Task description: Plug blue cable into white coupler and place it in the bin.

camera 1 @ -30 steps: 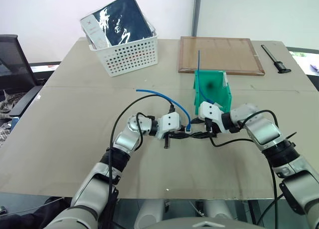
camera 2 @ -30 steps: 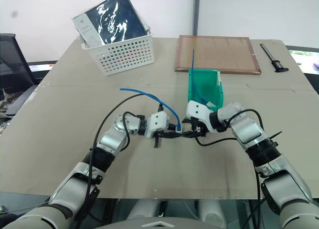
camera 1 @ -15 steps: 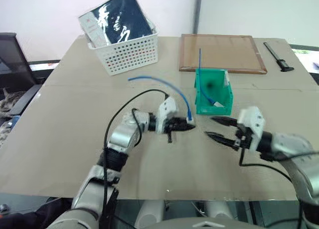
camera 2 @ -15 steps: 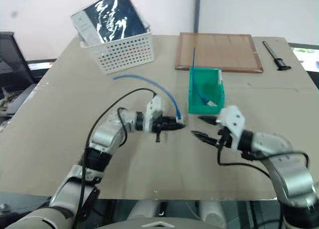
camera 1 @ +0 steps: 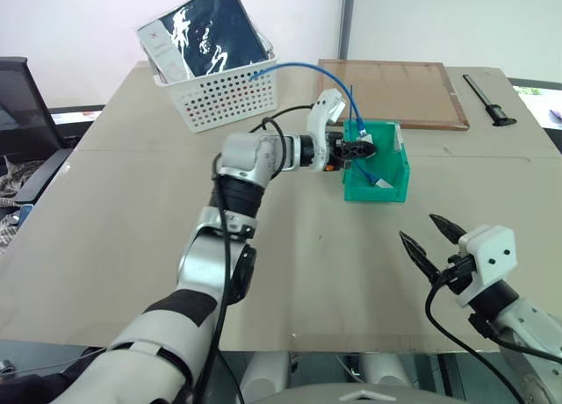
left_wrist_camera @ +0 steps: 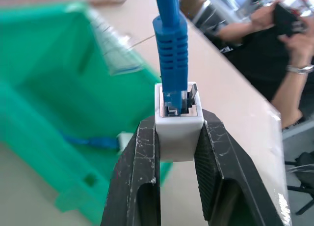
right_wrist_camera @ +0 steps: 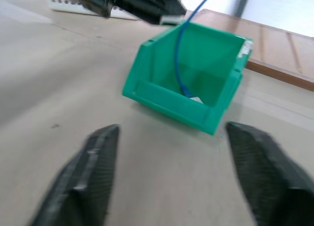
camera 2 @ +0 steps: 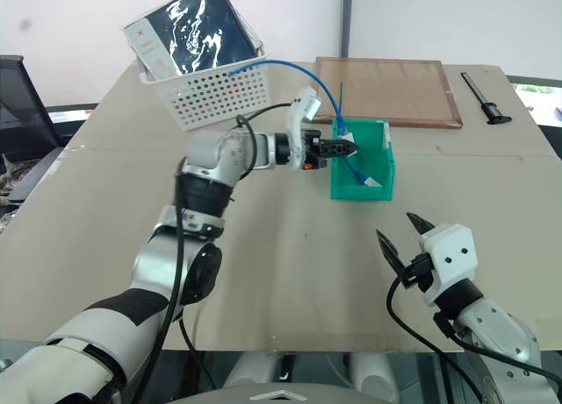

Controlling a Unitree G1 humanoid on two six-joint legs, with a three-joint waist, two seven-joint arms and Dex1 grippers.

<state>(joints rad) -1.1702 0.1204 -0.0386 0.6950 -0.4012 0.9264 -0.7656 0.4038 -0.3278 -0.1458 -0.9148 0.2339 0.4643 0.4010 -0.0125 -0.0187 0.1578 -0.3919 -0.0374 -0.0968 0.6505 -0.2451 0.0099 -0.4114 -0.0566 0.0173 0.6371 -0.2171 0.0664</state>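
Left claw [left_wrist_camera: 177, 152]: clenched on the white coupler [left_wrist_camera: 178, 123], one black finger on each side of the block; a second ago it met the right claw low over the worktop's [camera 1: 132, 211] middle, now it is raised and reaches over the open top of the bin [camera 1: 392, 183]. Blue cable [camera 1: 294, 68]: plug seated in the coupler's dark socket, the cord arching up and back from the claw toward the white perforated basket [camera 1: 219, 97]; earlier it curved low over the worktop. Right claw [camera 1: 428, 241]: released, fingers spread wide with nothing between them; a second ago it was closed in against the left claw at the coupler, now it is drawn back to the near right of the worktop, well apart from the bin. Bin: bright green, standing on the worktop just in front of the wooden board [camera 1: 391, 93], in the same place as before; it holds a second, straight blue cable [right_wrist_camera: 182, 54] that sticks up past its rim, with something white at its base. Basket: far left of the worktop, holding a dark packet [camera 1: 215, 31]. Black tool [camera 1: 486, 102]: lies right of the board. Left wrist view: a person in dark clothing [left_wrist_camera: 267, 44] beyond the worktop's edge.
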